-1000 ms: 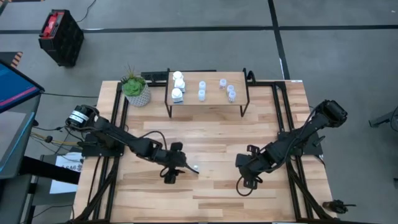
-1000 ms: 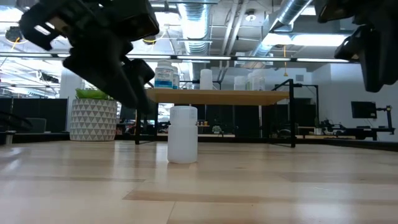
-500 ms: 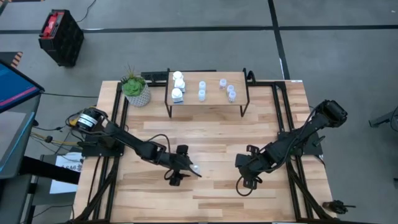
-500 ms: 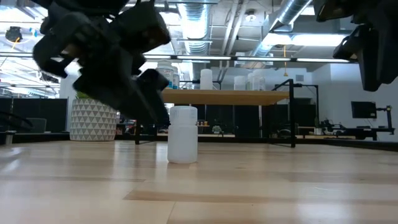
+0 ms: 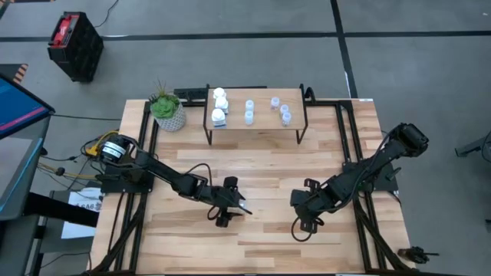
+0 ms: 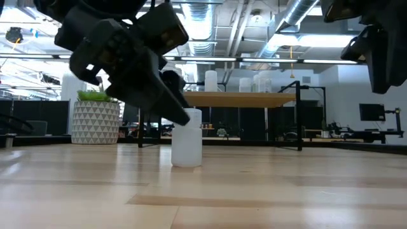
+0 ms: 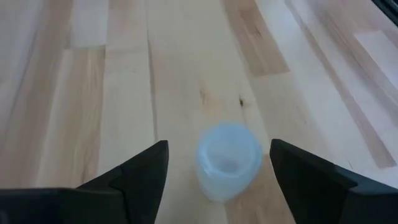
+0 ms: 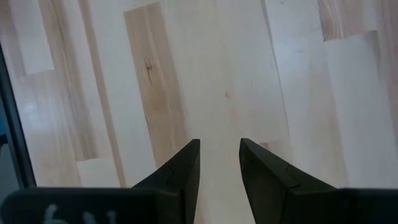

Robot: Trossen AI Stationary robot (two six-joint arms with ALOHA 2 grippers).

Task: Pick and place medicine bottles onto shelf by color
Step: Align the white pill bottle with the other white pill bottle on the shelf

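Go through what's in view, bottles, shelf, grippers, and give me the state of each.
Left gripper: open, fingers either side of the table bottle, not closed on it.
Table bottle: upright on the tabletop, capped, free.
Right gripper: empty, fingers slightly apart, low over bare table.
Shelf: standing, holds bottles.
Shelf bottles: upright, white ones grouped at one end.

Both arms matte black w/ chunky jointed links; left arm [image 5: 165, 178] trails looping black cable; right arm [image 5: 360, 178] same (tapered dark fingers).

Pale matt wood-plank tabletop [image 7: 112, 93], translucent smooth plastic bottle [image 7: 228, 159], light-wood shelf [image 5: 261, 123] on black metal legs
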